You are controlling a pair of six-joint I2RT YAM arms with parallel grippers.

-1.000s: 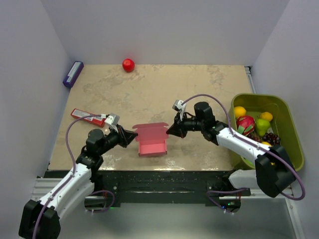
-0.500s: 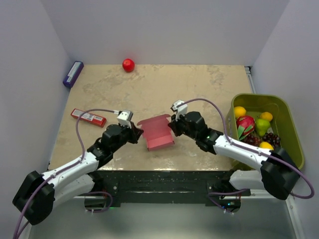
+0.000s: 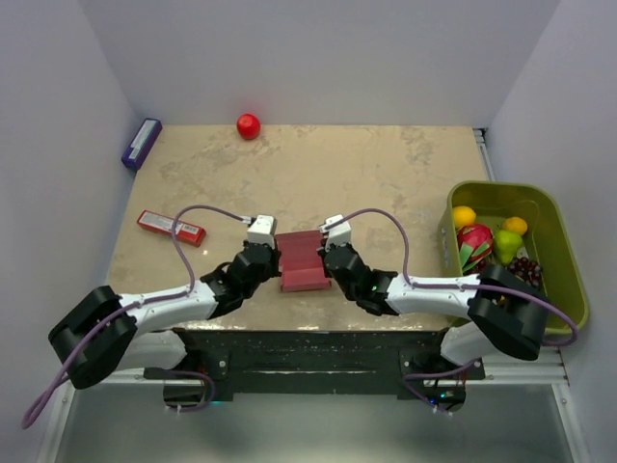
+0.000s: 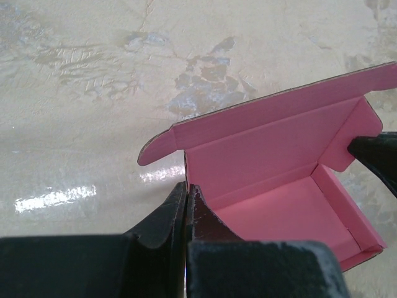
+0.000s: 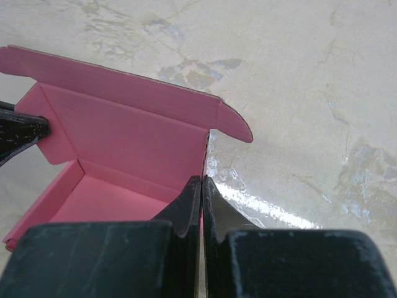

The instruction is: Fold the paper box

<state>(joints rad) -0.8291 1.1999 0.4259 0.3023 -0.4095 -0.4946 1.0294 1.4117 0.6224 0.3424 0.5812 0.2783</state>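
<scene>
The pink paper box [image 3: 302, 260] sits near the table's front edge, between both grippers. It is an open tray with its lid flap raised. My left gripper [image 3: 275, 258] is shut on the raised lid's left side flap, seen in the left wrist view [image 4: 186, 189]. My right gripper [image 3: 328, 258] is shut on the lid's right side flap, seen in the right wrist view [image 5: 202, 183]. The box interior [image 4: 279, 186] shows pink, with rounded ear tabs at the lid corners [image 5: 236, 124]. Each wrist view shows the opposite gripper's dark fingertip at the far side flap.
A narrow red packet [image 3: 172, 227] lies at the left. A purple box [image 3: 141, 143] lies at the far left corner and a red ball [image 3: 249, 125] at the back. A green bin [image 3: 569, 280] of fruit stands at the right.
Both arms have stretched forward and low, closing in on the box from each side. The box has turned square and its lid's side flaps are now gripped.
</scene>
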